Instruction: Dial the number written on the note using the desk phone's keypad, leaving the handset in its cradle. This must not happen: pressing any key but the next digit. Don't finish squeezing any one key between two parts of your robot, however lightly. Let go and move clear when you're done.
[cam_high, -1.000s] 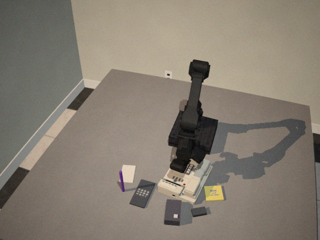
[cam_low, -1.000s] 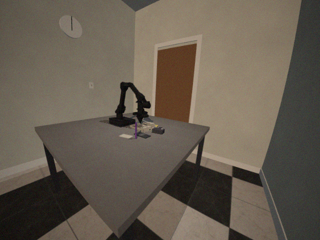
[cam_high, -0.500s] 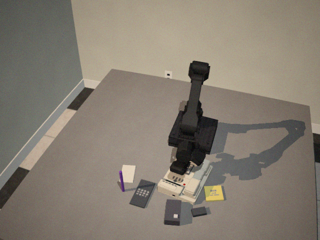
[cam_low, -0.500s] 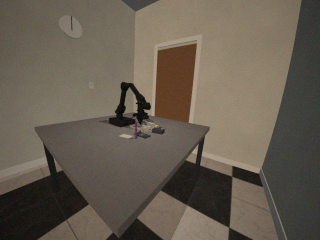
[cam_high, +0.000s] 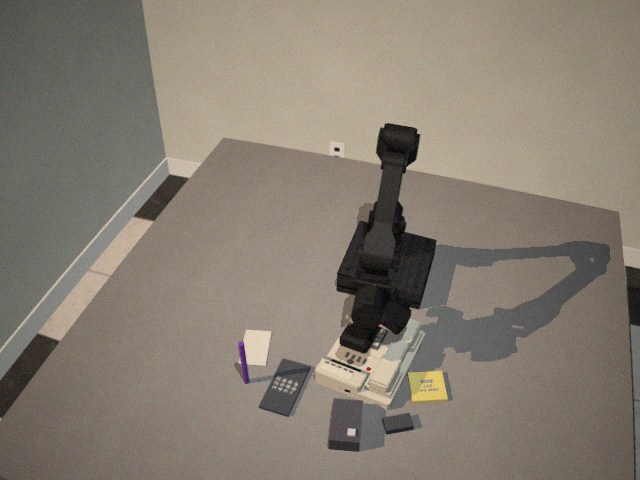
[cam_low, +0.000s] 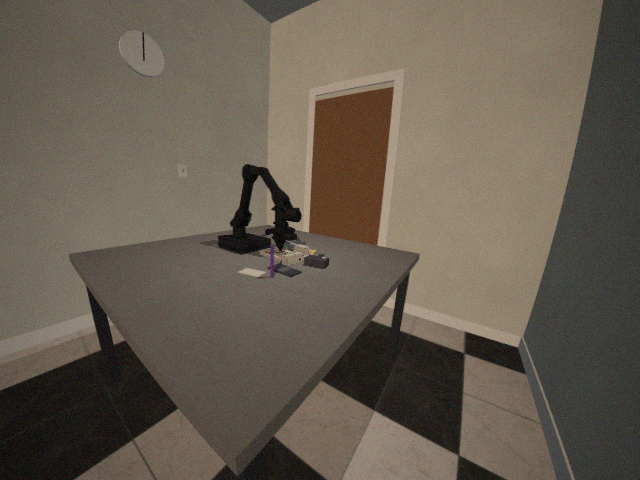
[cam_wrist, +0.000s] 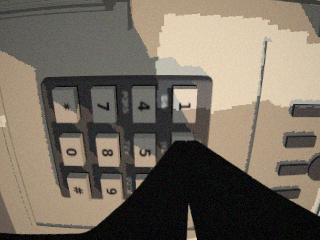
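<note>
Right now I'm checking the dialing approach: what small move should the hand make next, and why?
Probably ease the shut hand straight down a little, tip first. Its fingers are together, so it would press, not pinch. The tip sits low over the phone's keypad, near the 2 and 3 keys; the yellow note is unreadable here.
</note>
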